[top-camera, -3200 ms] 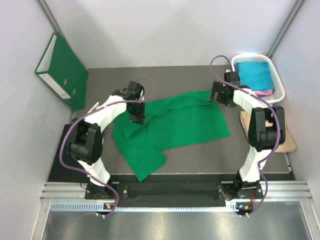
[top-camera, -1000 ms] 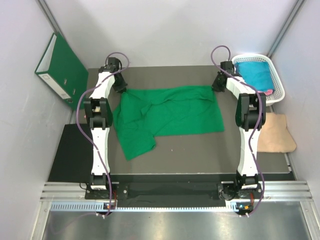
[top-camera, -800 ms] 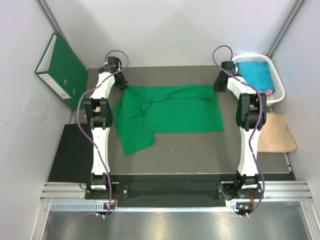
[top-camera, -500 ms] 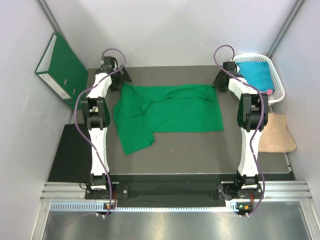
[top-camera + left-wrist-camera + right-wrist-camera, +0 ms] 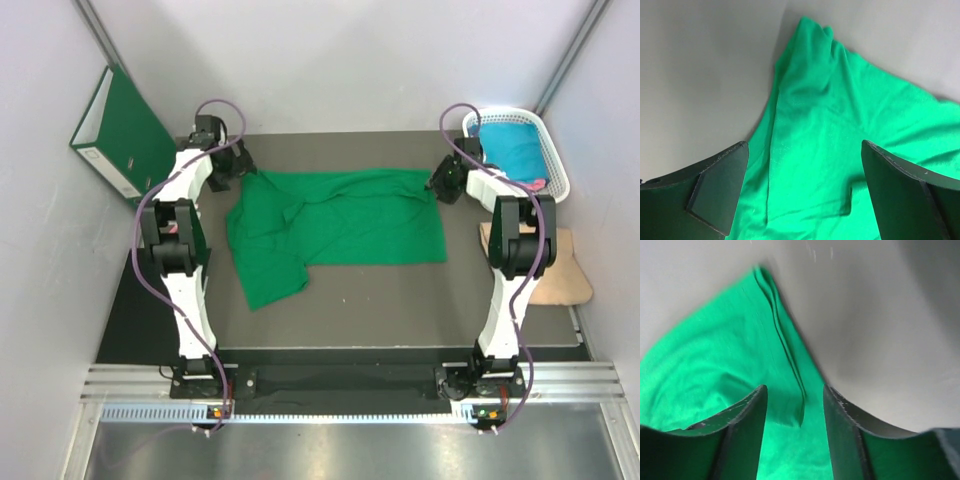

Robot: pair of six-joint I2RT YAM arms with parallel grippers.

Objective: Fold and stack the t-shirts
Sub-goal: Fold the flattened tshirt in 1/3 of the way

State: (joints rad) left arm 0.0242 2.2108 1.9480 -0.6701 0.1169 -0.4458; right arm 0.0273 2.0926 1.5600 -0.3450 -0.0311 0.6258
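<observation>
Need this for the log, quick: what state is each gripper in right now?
Left gripper: open, holding nothing, above the green t-shirt.
Right gripper: half open and closing, holding nothing.

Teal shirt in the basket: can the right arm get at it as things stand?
Probably yes. The right end effector is half open and closing, holding nothing, beside the basket, and the teal shirt lies uncovered on top. It would have to clear the basket wall first.

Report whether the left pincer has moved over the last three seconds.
Yes. The left pincer has gone leftward and farther back, from above the green t-shirt to its far left corner, ending nearer the dark green binder.
</observation>
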